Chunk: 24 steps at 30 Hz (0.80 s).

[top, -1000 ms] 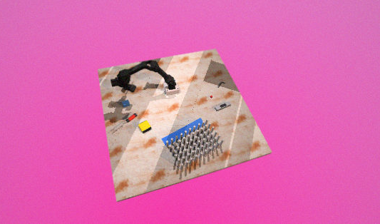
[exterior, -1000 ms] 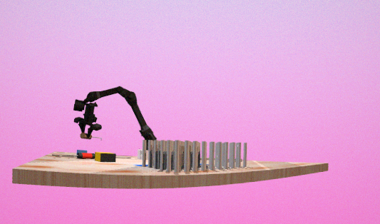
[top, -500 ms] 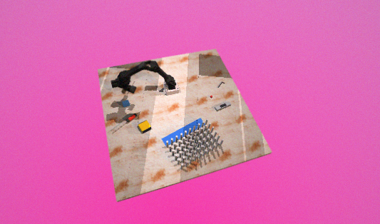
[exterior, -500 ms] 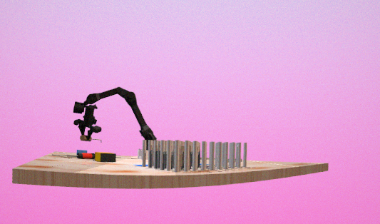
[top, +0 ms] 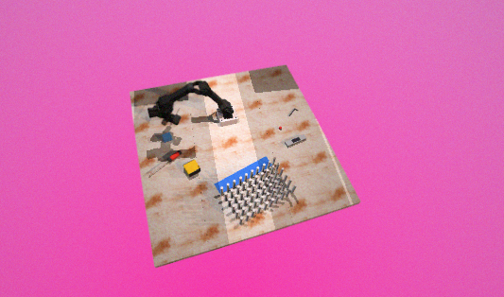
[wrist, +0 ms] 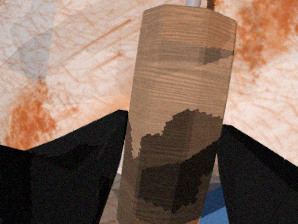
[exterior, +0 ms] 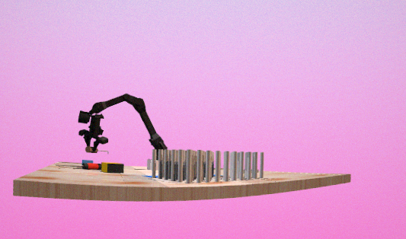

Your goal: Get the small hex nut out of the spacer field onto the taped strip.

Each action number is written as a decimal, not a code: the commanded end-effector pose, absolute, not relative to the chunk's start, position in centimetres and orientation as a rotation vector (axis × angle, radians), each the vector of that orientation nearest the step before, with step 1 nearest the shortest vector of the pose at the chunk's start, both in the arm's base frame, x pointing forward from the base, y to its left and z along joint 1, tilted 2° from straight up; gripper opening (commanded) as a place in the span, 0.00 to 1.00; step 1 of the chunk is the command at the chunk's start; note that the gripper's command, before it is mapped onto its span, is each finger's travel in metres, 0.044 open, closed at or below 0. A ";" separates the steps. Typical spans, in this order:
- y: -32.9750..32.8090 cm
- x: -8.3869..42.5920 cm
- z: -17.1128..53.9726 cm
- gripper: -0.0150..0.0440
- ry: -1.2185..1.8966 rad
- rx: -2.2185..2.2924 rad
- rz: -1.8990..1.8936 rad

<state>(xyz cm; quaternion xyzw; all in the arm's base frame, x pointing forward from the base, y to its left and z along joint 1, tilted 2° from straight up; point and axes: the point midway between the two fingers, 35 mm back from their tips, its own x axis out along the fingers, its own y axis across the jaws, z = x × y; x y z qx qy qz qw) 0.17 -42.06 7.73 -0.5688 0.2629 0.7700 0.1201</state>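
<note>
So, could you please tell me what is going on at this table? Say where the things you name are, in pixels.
The robot's tool (exterior: 92,151) (wrist: 173,127) is shut on the wooden handle (exterior: 90,149) (wrist: 182,75) of a thin hooked pick, holding it above the table. The metal spacers (top: 254,189) (exterior: 207,165) stand behind the blue strip (top: 243,173), with the hook outside them. I cannot make out the nut.

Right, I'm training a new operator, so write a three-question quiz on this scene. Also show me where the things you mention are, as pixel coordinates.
1. True or false: the yellow-and-black block (top: 191,167) (exterior: 113,167) stands among the spacers (top: 247,198) (exterior: 199,166).
2. Fill in: the fingers (exterior: 91,149) hold a tool by its ____ handle (exterior: 88,149) (wrist: 182,85).
3. Which lies along the spacer field's front edge?
A) red-handled screwdriver (top: 175,156) (exterior: 92,166)
B) blue strip (top: 242,173)
C) bent grey rod (top: 293,112)

Key: 1 false; 2 wooden; 3 B
</note>
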 end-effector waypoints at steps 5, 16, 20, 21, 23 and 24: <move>-42.1 0.1 7.1 0.25 0.775 -1.654 2.255; -42.1 0.1 6.1 0.25 0.774 -1.654 2.255; -42.0 0.1 5.7 0.25 0.774 -1.654 2.255; -42.0 0.1 5.7 0.25 0.774 -1.654 2.255; -42.0 0.1 5.5 0.25 0.774 -1.654 2.255; -42.0 0.2 5.4 0.25 0.774 -1.654 2.255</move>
